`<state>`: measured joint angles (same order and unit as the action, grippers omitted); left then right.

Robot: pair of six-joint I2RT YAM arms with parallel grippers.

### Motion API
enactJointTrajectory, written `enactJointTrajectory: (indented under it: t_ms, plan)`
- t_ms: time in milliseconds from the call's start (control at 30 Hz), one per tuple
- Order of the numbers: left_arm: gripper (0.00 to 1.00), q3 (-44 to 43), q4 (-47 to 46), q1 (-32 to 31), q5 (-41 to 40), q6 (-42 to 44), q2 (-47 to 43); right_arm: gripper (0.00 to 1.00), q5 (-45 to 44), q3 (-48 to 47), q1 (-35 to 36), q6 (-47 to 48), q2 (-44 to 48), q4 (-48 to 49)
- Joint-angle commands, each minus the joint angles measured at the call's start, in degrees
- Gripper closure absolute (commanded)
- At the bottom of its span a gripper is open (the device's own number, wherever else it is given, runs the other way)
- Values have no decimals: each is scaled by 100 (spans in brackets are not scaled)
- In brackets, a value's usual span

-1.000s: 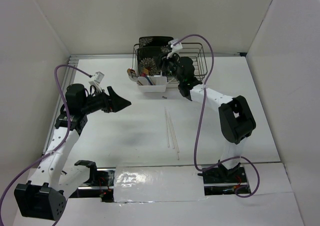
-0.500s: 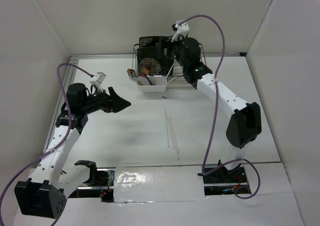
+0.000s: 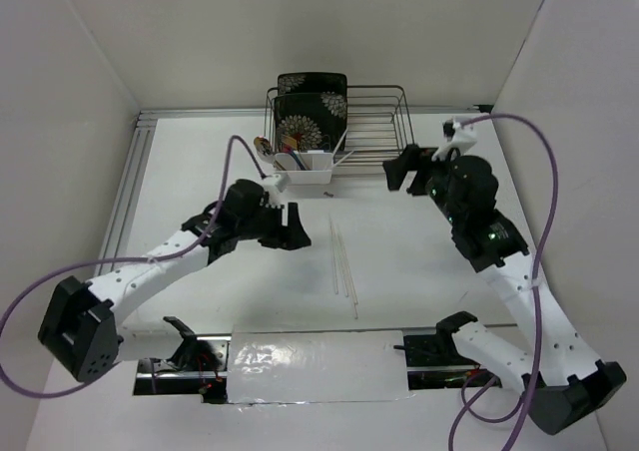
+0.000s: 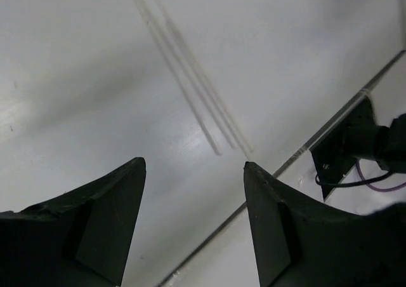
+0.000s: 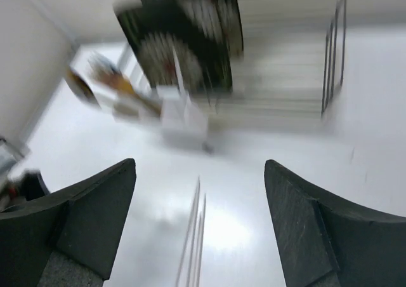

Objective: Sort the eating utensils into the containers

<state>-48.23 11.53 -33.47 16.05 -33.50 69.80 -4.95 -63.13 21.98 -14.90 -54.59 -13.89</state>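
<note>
Both arms have been shifted in the last half second. The left gripper (image 3: pixel 292 233), earlier held out at the left side of the table (image 3: pixel 200 162), has been swung in toward the middle. The right gripper (image 3: pixel 401 174), earlier raised over the wire rack (image 3: pixel 384 122), has been drawn back to the right and toward the near edge. The chopsticks (image 3: pixel 342 261) have been left where they lay.

The white caddy (image 3: pixel 305 175) is set against the near left corner of the rack. A few utensils (image 3: pixel 291 158) with coloured handles are stood in its left part, and two thin pale sticks are leaned out over its right end. What fills the other compartments cannot be told. Black floral plates (image 3: pixel 312 107) are stood upright in the left half of the rack, behind the caddy; the right half is seen as bare wire.

The chopsticks are laid side by side on the table, in front of the caddy and well apart from it. In the left wrist view the left gripper (image 4: pixel 193 166) is seen spread wide with nothing held, and the chopsticks (image 4: pixel 190 84) lie just beyond its tips. In the right wrist view, which is blurred, the right gripper (image 5: pixel 200 166) is likewise parted and empty. The caddy (image 5: pixel 181 115), plates (image 5: pixel 184 39) and rack (image 5: pixel 330 58) are seen ahead of it, and the chopsticks (image 5: pixel 193 236) below.
</note>
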Motion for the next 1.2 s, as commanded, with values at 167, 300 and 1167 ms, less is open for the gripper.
enactJointTrajectory:
  t_ms: [167, 300, 1167]
  plan:
    - [30, -1846, 1507, -1371, -2711, -1466, 1886, 14, 601, 2129, 26, -1428, 1309, -852]
    - [34, -2505, 1835, -1653, -2923, -1598, 2933, 14, 417, 2244, 26, -1367, 1574, -1062]
    - [47, -3202, 1976, -1847, -2634, -1669, 4261, 14, 715, 2297, 26, -1103, 1038, -773]
